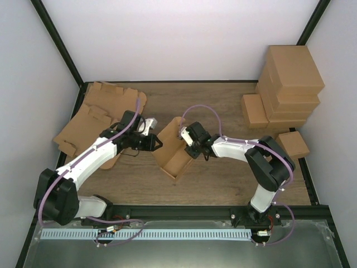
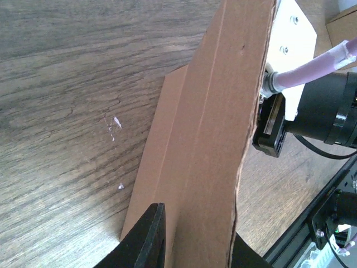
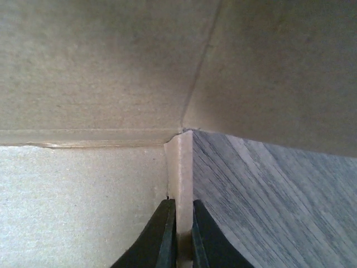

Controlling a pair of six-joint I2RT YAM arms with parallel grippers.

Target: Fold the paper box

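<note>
Top view: left arm [image 1: 95, 153] stretches from lower left to centre, left tool [image 1: 155, 142] at the paper box [image 1: 174, 152]; right arm [image 1: 240, 148] bends in from the right, right tool [image 1: 188, 146] on the box's other side, mid-worktop [image 1: 223, 178].
Left wrist view: fingers [image 2: 150, 234] straddle an upright wall; whether they clamp it cannot be told.
Right wrist view: tool pinched shut on a box wall's edge.

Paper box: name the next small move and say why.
Probably open the left gripper around the wall it straddles. The right gripper is pinched shut on a thin upright edge of the paper box, while the left wrist view shows a panel between the left fingers without showing a firm grip.
</note>
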